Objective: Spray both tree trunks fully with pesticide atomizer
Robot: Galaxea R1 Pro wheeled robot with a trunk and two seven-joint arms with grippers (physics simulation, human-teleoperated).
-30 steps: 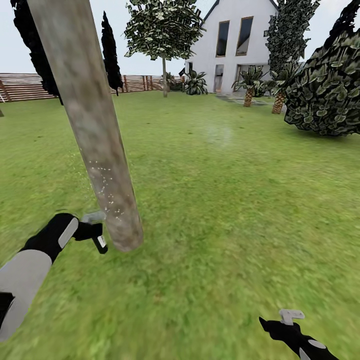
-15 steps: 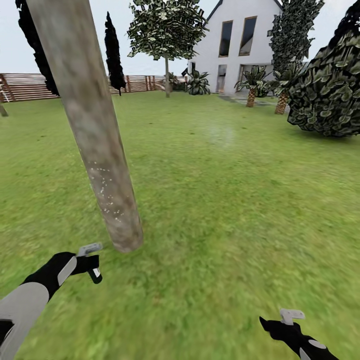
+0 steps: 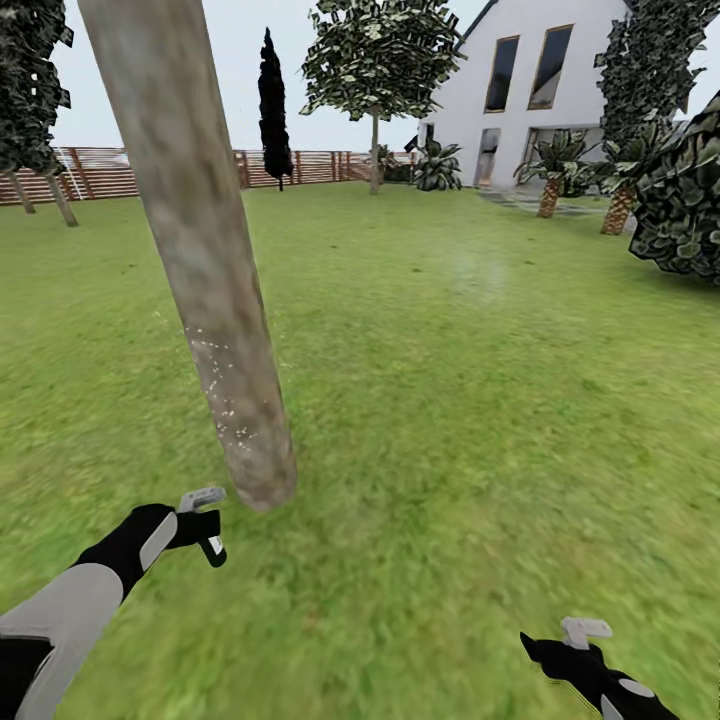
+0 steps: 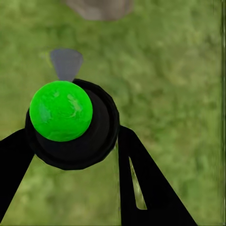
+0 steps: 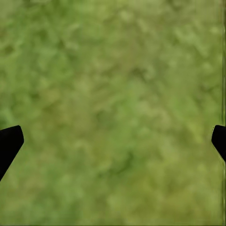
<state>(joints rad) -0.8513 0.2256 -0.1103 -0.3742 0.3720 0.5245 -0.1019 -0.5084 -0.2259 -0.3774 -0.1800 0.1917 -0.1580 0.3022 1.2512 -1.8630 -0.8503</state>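
A thick, leaning, mottled grey-brown tree trunk [image 3: 200,250] rises from the lawn at the left of the head view, and its foot [image 4: 99,7] shows in the left wrist view. Pale pesticide specks [image 3: 225,395] dot its lower part. My left gripper [image 3: 205,530] hangs just short of the trunk's foot, shut on the pesticide atomizer [image 4: 70,125]. The bottle's green spot [image 4: 61,110] faces the wrist camera and its grey trigger head [image 3: 200,497] points at the trunk. My right gripper [image 3: 580,640] is low at the right, open over bare grass [image 5: 113,94].
A brown slatted fence [image 3: 110,172] edges the lawn at the back. A white house [image 3: 560,80], short palms [image 3: 548,185] and a broad dark bush [image 3: 690,210] stand at the right. A slim pale-trunked tree [image 3: 375,150] and a dark cypress [image 3: 272,100] stand far off.
The head view has swung left, shifting the scene right. My left gripper with the atomizer has dropped and drawn back from the trunk. The right gripper has held still.
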